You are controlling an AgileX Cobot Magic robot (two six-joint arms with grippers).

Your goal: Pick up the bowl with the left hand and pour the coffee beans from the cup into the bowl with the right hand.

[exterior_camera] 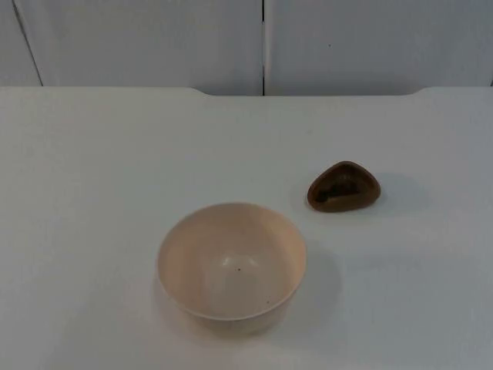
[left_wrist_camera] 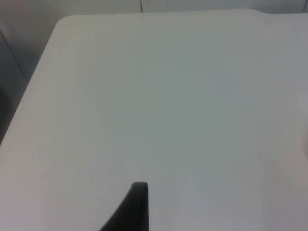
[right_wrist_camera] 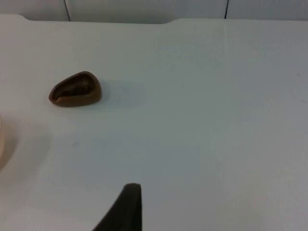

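Nothing of the task is done yet, as far as I can judge: the bowl (exterior_camera: 231, 260) stands upright on the white table (exterior_camera: 92, 169), untouched, and the small brown cup (exterior_camera: 343, 186) sits on the table beyond the bowl and off to its right, well apart from it. Inside the bowl I make out only a speck or two on the pale bottom, so I take the beans to be unpoured; the cup's inside looks dark, which may be the beans, though I cannot make them out singly. My left fingers (left_wrist_camera: 137, 204) hang over bare table, away from the bowl, holding nothing that I can see; how far open they are I cannot tell. My right fingers (right_wrist_camera: 129, 204) hover over the table with the cup (right_wrist_camera: 75, 89) ahead of them and a pale sliver of the bowl's rim (right_wrist_camera: 1, 139) at the side; they hold nothing visible either, and their opening I cannot tell. Everything is left: lifting the bowl with my left, taking the cup with my right, and tipping it over the bowl. I can read no brand, label or writing on bowl, cup or table.
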